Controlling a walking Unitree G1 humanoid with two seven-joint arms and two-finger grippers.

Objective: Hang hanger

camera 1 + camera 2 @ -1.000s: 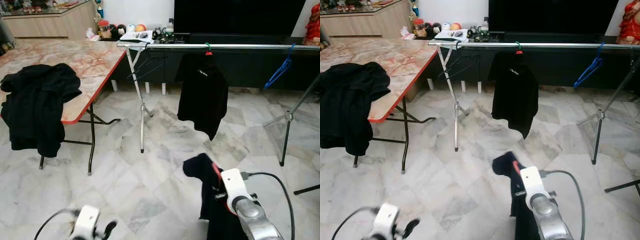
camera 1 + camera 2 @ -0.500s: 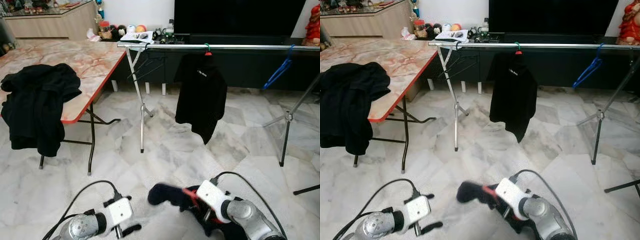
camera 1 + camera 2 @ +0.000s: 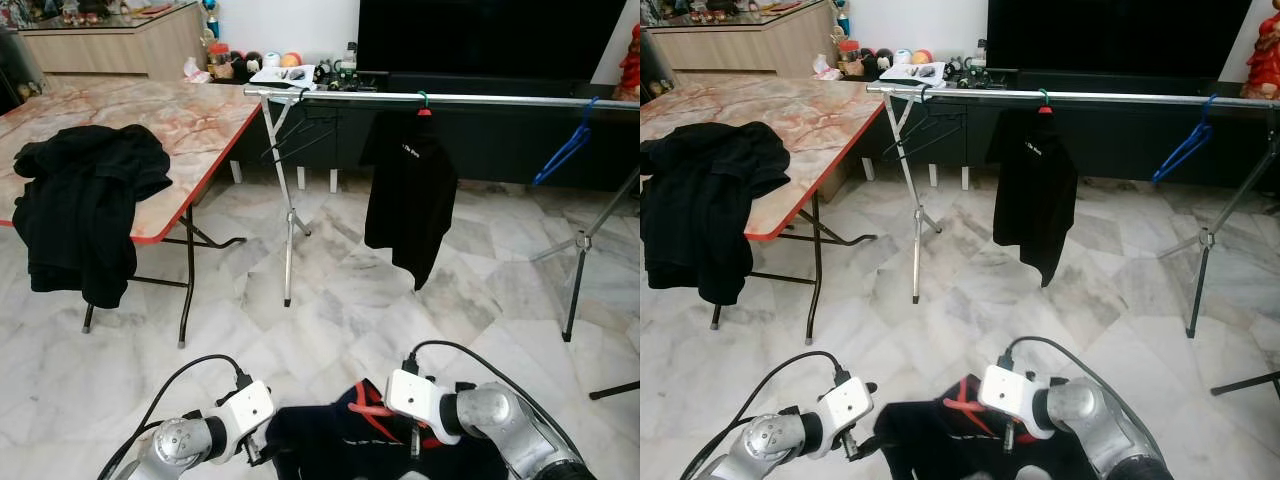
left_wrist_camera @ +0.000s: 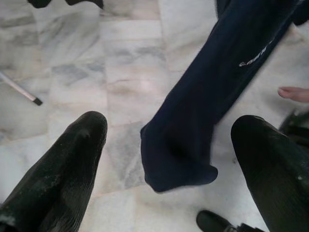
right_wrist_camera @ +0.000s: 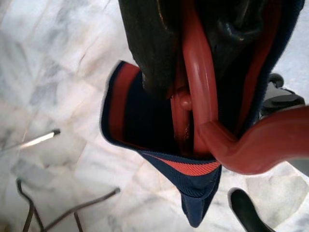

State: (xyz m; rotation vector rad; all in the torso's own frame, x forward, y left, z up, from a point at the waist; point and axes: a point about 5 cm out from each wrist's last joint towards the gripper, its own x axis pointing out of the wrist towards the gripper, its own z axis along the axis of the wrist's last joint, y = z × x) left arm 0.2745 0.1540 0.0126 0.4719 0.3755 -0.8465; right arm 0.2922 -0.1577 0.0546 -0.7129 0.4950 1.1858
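Red plastic is what my right pincer (image 5: 193,72) is clenched on — the red hanger (image 3: 372,408), its neck running between my black fingers (image 5: 145,43), with the navy shirt (image 3: 330,445) threaded on it. A second ago I held this bundle upright at the lower right of the frame; half a second ago I was tipping it across toward the centre. Now it lies spread low across the bottom middle of the head view, and my left arm has come in from the lower left to meet it.

My left pincer (image 4: 169,145) is released, fingers wide, a sleeve of the navy shirt dangling in the gap between them but not yet gripped.

My reading: I am squaring the garment on the hanger before carrying it off. The silver rail (image 3: 480,98) sits well away in the upper part of the frame, already bearing a black shirt (image 3: 410,200) and a blue hanger (image 3: 565,150) — the hanging itself is not begun.
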